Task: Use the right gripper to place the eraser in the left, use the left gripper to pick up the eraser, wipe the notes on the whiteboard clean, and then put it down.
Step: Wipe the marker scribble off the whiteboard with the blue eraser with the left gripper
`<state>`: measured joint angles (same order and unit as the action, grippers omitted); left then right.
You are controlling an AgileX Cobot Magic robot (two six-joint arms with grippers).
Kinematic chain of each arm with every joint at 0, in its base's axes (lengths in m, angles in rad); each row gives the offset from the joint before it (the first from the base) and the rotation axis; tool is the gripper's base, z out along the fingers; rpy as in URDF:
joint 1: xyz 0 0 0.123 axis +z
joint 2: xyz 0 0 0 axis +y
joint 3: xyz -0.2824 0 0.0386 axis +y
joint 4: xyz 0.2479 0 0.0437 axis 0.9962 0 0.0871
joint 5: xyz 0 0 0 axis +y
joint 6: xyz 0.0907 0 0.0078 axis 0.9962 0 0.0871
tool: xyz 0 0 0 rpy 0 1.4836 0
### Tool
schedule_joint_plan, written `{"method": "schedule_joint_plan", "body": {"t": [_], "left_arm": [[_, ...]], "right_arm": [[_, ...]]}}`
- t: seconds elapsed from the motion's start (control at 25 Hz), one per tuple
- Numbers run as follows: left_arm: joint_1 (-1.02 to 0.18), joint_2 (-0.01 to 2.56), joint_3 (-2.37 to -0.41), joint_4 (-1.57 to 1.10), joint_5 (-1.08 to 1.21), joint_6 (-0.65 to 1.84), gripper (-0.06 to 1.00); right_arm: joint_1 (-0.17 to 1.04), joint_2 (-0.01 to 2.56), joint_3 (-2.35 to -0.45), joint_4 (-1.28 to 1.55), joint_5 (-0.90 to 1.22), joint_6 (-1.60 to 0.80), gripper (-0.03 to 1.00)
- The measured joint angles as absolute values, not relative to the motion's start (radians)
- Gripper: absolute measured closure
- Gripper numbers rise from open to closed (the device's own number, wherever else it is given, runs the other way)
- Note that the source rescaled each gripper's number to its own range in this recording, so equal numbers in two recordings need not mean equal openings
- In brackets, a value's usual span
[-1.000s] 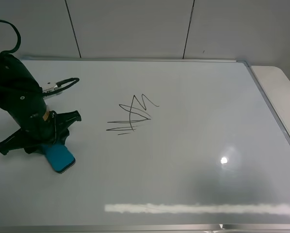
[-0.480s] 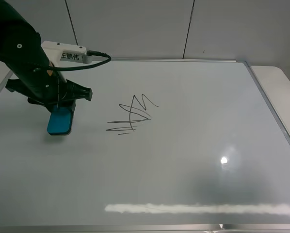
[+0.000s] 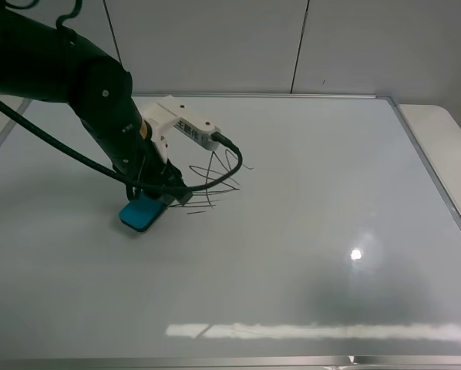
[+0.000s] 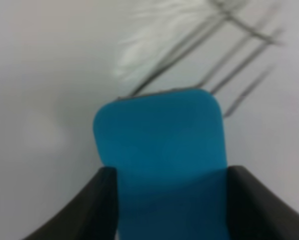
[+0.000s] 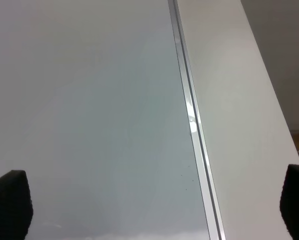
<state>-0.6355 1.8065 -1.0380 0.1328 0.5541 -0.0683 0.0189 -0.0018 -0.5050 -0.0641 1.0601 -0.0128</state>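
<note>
Left gripper (image 3: 158, 197) is clamped on the eraser (image 3: 141, 216), which is down on the whiteboard (image 3: 315, 231). Half a second ago it sat further left; now it is at the left ends of the notes (image 3: 223, 176). Bare board runs right to the silver frame (image 5: 192, 120), where the right gripper (image 5: 153, 200) hangs, jaws wide apart. The arm (image 3: 76, 73) and cable (image 3: 232, 163) hide part of the scribble, and the left wrist view is blurred

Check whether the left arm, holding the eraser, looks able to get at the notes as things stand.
Probably yes. The left gripper is shut on the eraser, which is down on the whiteboard right beside the notes, with nothing between them.
</note>
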Motion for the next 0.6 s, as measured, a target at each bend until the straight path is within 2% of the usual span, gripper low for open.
{"method": "schedule_joint_plan", "body": {"t": [0.36,0.6], "left_arm": [[-0.810,1.895,-1.039,0.120,0.467,0.074,0.94],[-0.799,1.965,-1.052,0.109,0.432,0.146,0.94]], "right_arm": [[0.019,-0.002,-0.505,-0.064,1.060,-0.013,-0.03],[0.019,-0.002,-0.505,-0.064,1.060,-0.013,-0.03]]}}
